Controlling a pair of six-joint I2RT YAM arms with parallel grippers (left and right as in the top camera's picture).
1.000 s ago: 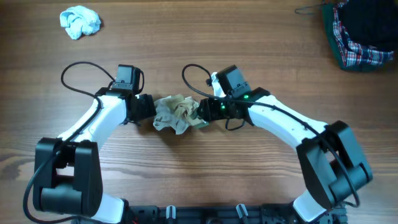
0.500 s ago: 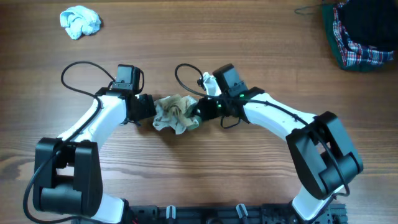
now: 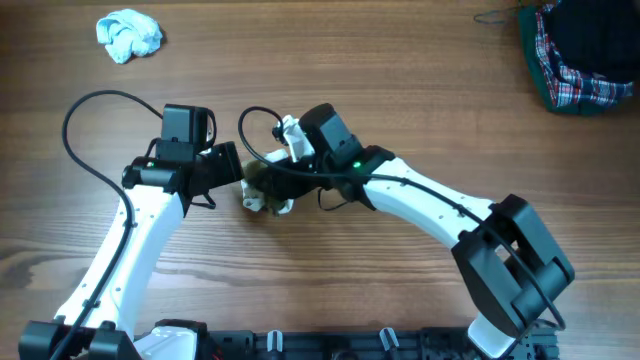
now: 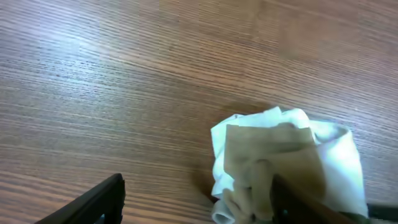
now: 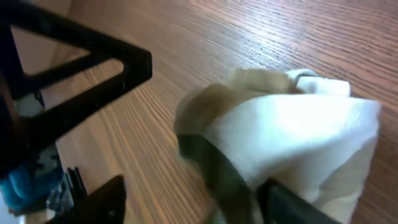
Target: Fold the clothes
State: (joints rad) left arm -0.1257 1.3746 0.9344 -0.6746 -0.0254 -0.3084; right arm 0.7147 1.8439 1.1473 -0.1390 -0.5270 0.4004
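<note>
A small beige and olive cloth (image 3: 264,190) lies bunched on the wooden table between my two grippers. My left gripper (image 3: 228,166) is open at its left side. In the left wrist view the cloth (image 4: 286,158) rests against the right finger of the left gripper (image 4: 199,205), and the left finger is far off over bare wood. My right gripper (image 3: 262,178) is open over the cloth's right part. In the right wrist view the cloth (image 5: 280,130) is heaped against the right finger of the right gripper (image 5: 186,208).
A crumpled light blue cloth (image 3: 128,35) lies at the far left. A pile of plaid and dark clothes (image 3: 575,55) sits at the far right corner. The left gripper's black fingers (image 5: 81,62) show close by in the right wrist view.
My right arm has reached left and pushed the cloth into a tighter bunch. My left arm has risen and the cloth has stayed between my grippers.
</note>
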